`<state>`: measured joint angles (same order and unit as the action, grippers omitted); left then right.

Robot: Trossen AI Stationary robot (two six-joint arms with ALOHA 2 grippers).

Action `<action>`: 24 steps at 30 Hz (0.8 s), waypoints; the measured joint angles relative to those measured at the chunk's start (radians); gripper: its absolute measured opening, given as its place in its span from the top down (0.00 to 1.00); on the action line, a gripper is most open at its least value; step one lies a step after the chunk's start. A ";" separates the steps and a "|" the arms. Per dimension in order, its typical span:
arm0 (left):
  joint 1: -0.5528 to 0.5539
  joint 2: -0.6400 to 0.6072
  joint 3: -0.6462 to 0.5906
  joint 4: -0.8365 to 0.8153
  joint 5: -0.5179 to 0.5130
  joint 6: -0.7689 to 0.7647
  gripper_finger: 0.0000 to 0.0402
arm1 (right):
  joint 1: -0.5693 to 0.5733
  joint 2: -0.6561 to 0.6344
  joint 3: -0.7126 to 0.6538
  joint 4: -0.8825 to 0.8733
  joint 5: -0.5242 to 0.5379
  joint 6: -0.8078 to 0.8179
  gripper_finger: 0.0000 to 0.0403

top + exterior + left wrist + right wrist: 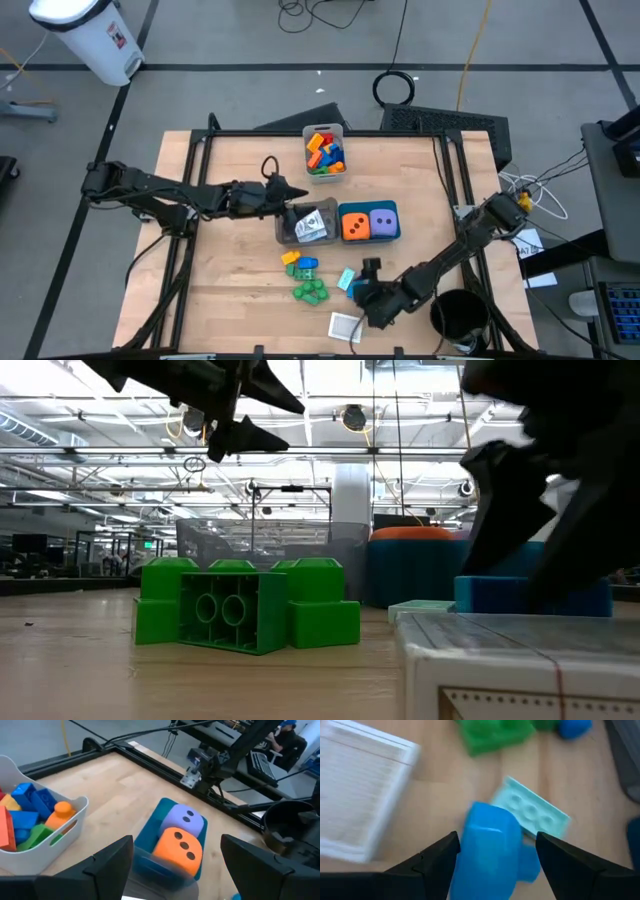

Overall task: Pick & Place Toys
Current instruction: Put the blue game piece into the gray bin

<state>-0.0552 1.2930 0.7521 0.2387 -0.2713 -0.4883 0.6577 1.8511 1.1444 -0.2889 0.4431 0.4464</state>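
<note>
Two dotted dice, three bins
We see our right hand [495,852] spread around one blue plastic brick [490,850]; left hand [177,865] spread over the grey bin [150,855].

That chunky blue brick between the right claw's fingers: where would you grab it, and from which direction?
From straight above, pinching the blue brick across its narrow width. The right claw is open with a finger on either side of it. The pale teal plate lies against one end and the white card lies off to one side, so the two long flanks look like the freest surfaces.

Glossy smooth plastic on the green bricks [245,610] and blue brick [490,852]; matt pale wood tabletop [240,290].
</note>
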 joint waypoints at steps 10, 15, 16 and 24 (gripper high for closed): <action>0.018 0.000 0.000 0.001 -0.028 0.012 0.24 | -0.074 -0.005 -0.081 -0.033 0.005 0.004 0.40; 0.018 0.000 0.000 -0.001 -0.028 0.012 0.24 | -0.080 -0.006 -0.091 -0.034 -0.026 0.009 0.49; 0.018 0.000 0.000 -0.001 -0.028 0.012 0.24 | -0.078 -0.006 -0.089 -0.034 -0.026 0.008 0.50; 0.013 0.000 0.000 0.000 -0.028 0.010 0.24 | -0.060 -0.083 -0.091 -0.044 -0.091 0.004 0.66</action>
<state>-0.0418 1.2930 0.7525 0.2392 -0.2989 -0.4782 0.5976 1.7680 1.0529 -0.3326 0.3522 0.4504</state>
